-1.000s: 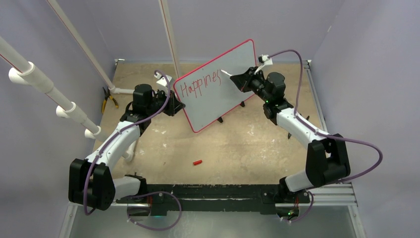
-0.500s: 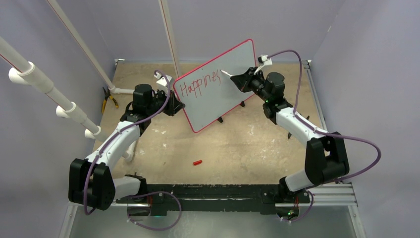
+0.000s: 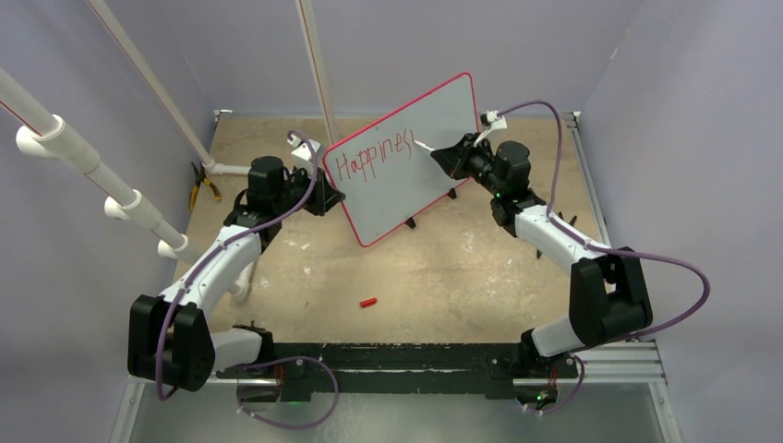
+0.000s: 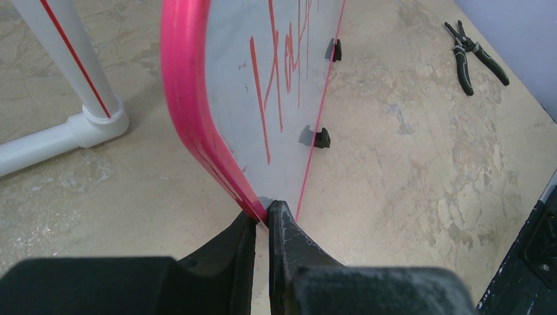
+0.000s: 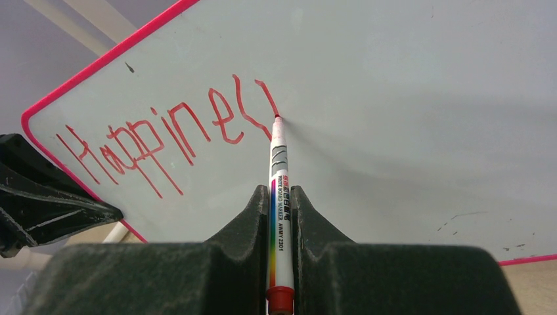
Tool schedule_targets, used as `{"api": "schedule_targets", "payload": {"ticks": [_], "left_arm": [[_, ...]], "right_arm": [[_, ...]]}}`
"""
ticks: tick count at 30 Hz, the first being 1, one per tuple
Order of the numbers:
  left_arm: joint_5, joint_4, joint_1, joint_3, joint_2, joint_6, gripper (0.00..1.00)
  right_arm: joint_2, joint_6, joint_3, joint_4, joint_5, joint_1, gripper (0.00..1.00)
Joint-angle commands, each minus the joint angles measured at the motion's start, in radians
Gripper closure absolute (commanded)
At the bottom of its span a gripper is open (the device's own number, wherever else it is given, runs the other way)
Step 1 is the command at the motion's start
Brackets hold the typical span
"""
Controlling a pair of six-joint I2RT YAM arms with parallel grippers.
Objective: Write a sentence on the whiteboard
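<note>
tan mottled bench, lilac walls: writing mid-word

- whiteboard stands tilted on small black feet at the far middle of the bench, between the two arms.
- left hand is pinched shut on the red rim at the board's left side, bracing it.
- right hand is clamped on a marker, barrel lying in the slot between the fingers, tip touching the board at the foot of the last stroke.
- sentence so far reads "happines" plus one curved stroke, red, slanting up across the board's upper left. most of the board is bare.
- step in hand, as i judge it: finishing the second s. press lightly and evenly. the board has only the pinch and its feet behind it, so a hard push could rock it. leave room for the next words.
- materials: board glossy pale grey, rounded corners. marker white with a rainbow stripe and red end. fingers matte black. bench scuffed and blotchy.
</note>
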Motion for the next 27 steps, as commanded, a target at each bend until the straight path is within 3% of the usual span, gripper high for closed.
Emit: {"api": "schedule_targets", "payload": {"ticks": [1,11,27], "left_arm": [[0.012,0.018,-0.026,0.013,0.017,0.038,1.0],[0.011,0.018,-0.028,0.013,0.012,0.039,1.0],[0.01,0.018,-0.031,0.015,0.011,0.039,1.0]], "right_arm": [[-0.032,-0.021,-0.003,0.009,0.021,-0.001,1.0],[-0.035,0.01,0.009,-0.031,0.095,-0.004,1.0],[-0.035,-0.007,-0.019,-0.032,0.093,-0.006,1.0]]}}
